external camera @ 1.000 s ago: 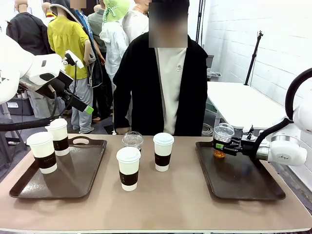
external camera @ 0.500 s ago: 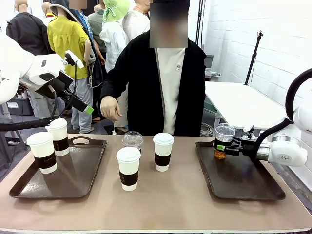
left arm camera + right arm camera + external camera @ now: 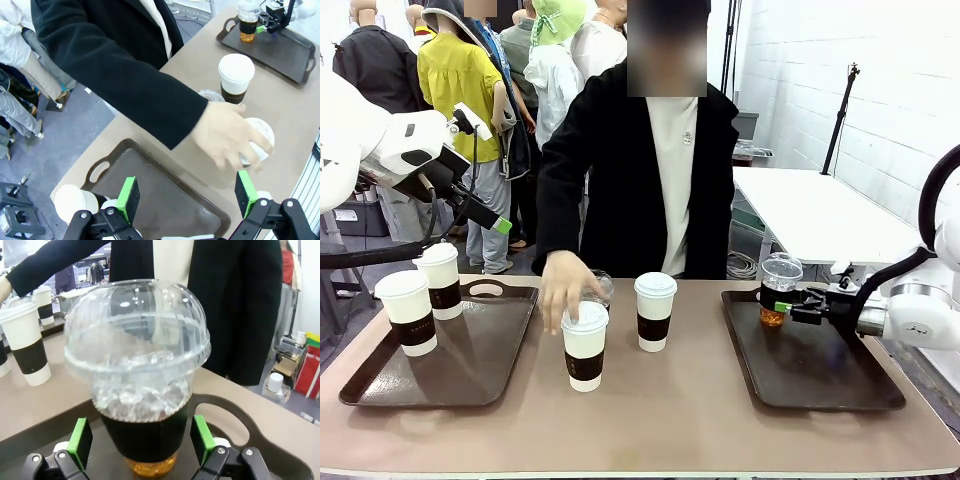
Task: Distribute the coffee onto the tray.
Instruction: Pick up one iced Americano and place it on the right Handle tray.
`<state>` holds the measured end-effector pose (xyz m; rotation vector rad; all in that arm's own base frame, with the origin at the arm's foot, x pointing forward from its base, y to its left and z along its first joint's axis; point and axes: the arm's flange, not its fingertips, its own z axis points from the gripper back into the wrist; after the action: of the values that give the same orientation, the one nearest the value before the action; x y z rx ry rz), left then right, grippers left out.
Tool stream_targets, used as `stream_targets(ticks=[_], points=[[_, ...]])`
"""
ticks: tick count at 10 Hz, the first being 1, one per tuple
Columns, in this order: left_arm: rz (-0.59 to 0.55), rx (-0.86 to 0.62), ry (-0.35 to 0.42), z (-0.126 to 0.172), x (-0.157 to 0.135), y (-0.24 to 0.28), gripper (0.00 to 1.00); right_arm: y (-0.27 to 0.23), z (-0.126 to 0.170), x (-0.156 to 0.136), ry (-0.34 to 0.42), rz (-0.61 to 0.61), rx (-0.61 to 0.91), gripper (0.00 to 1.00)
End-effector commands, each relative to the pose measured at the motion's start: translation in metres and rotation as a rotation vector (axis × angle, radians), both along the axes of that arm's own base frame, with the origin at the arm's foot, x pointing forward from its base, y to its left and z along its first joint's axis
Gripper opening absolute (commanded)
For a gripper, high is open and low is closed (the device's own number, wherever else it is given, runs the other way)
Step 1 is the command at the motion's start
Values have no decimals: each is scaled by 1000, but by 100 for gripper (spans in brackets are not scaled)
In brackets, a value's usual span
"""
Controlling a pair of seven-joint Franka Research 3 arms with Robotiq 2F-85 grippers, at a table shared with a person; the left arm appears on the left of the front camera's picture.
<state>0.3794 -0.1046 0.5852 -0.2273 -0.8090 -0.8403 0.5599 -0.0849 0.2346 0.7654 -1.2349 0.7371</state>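
Two trays lie on the tabletop (image 3: pixel 660 425).

Left tray (image 3: pixel 470 375): the front paper cup (image 3: pixel 407 312) stands at its left side, and the rear paper cup (image 3: pixel 440 280) is just behind that. The left end effector (image 3: pixel 186 192) hangs above this tray, jaws wide apart.

Between the trays, on the tabletop:
- The middle paper cup (image 3: pixel 584 345) sits nearest, with the person's hand (image 3: pixel 563 290) over its lid.
- The far paper cup (image 3: pixel 655 310) stands to its right and farther back.
- A dome-lidded cup (image 3: pixel 604 287) stands behind the hand.

Right tray (image 3: pixel 820 385): a second dome-lidded cup (image 3: pixel 778 290) stands at its far left corner. It sits between the spread fingers of the right end effector (image 3: pixel 785 306), with a gap on each side.

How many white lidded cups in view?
4: near cup and far cup on left tray; middle cup under the person's hand; fourth cup beside it.
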Motion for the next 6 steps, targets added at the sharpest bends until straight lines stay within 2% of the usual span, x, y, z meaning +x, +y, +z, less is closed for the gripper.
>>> stream_targets(ticks=[1, 3, 4, 5, 6], points=[[3, -6, 7, 0, 1, 0, 100, -3, 8, -25, 23, -12, 3, 100], [3, -6, 7, 0, 1, 0, 100, -5, 13, -47, 13, -25, -9, 100], [3, -6, 7, 0, 1, 0, 100, -1, 20, -52, 38, -9, -25, 100], [3, -6, 7, 0, 1, 0, 100, 16, 31, -39, 87, 6, -142, 100], [3, -6, 7, 0, 1, 0, 100, -6, 9, -41, 26, -23, 1, 100]])
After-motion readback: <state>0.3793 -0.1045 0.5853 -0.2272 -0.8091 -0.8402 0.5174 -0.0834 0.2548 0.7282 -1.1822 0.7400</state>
